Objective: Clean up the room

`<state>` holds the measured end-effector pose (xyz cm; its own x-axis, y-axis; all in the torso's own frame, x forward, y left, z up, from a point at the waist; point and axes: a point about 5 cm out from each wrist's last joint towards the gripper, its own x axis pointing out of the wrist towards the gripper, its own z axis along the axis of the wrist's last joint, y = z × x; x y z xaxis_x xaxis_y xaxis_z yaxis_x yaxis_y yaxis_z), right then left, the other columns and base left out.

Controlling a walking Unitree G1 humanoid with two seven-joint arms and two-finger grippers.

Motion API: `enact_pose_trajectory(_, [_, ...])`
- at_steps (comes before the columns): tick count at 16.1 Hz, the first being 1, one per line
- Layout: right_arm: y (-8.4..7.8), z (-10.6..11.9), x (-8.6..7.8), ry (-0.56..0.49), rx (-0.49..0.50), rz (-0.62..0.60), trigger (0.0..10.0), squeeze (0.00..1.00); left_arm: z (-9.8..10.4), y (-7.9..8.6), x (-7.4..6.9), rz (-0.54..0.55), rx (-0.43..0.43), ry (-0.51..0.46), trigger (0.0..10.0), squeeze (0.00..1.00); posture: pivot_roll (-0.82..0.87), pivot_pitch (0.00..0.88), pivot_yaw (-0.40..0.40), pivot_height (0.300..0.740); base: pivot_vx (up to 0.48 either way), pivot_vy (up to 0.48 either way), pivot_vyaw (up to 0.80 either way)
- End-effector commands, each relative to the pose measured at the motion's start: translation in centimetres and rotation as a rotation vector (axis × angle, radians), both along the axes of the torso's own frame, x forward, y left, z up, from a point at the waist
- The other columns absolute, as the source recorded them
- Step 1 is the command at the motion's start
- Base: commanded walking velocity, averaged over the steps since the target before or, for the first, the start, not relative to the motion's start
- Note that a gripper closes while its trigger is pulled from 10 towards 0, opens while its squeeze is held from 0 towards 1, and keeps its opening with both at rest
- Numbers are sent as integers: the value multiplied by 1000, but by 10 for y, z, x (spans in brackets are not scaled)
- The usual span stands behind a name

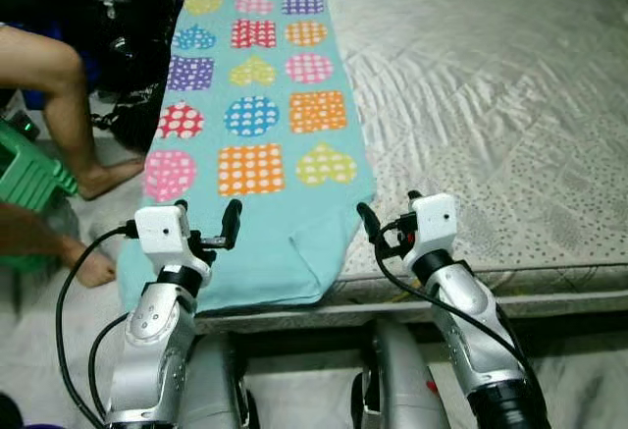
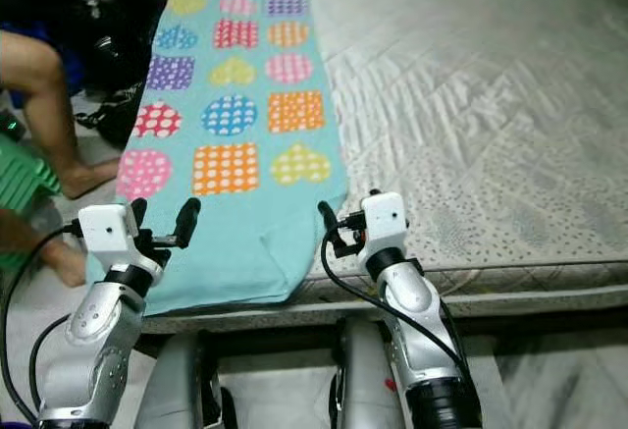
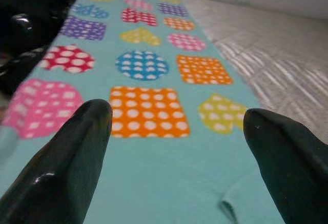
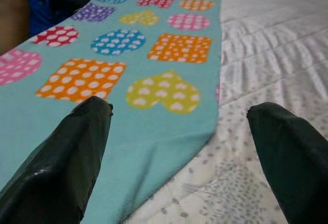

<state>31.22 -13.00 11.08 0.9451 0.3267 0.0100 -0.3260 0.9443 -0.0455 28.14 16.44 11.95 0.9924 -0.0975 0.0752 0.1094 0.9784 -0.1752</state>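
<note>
A long turquoise fleece blanket (image 1: pixel 257 144) patterned with dotted shapes is spread along the grey quilted bed's (image 1: pixel 491 105) left edge. Above its near hem, the left gripper (image 1: pixel 207 221) and right gripper (image 1: pixel 388 225) are held wide open and empty, seemingly poised for folding.

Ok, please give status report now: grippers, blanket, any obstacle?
Left gripper open, right gripper open, both above blanket edge. Blanket flat on bed. Person's legs at left.

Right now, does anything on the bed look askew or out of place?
Yes. The teal blanket with dotted shapes lies as a long strip along the bed's left edge, its near end hanging over the mattress edge, with one corner folded over. Both grippers, left and right, hover open above that end.
</note>
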Motion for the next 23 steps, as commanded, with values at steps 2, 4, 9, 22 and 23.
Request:
enact_pose_trajectory(2, [22,-16,-8,115,-28,183,10000,0,-5,2,-3,-3,5,24,10000,0,-30,180,1,585,0,0,0])
enact_pose_trajectory(4, [42,-27,-18,171,-120,360,10000,0,-5,2,-5,-5,9,29,10000,0,-18,192,-6,585,0,0,0])
enact_pose_trajectory(9, [38,-23,-12,149,-80,256,10000,0,-7,6,-10,7,3,41,10000,0,-9,205,-9,585,0,0,0])
enact_pose_trajectory(22, [10,-13,6,100,-45,-18,10000,0,-6,3,-5,-15,-2,37,10000,0,-20,202,-1,585,0,311,0])
enact_pose_trajectory(23, [10,-13,6,100,-44,-17,10000,0,-6,3,-5,-13,0,39,10000,0,-20,202,-1,585,0,405,0])
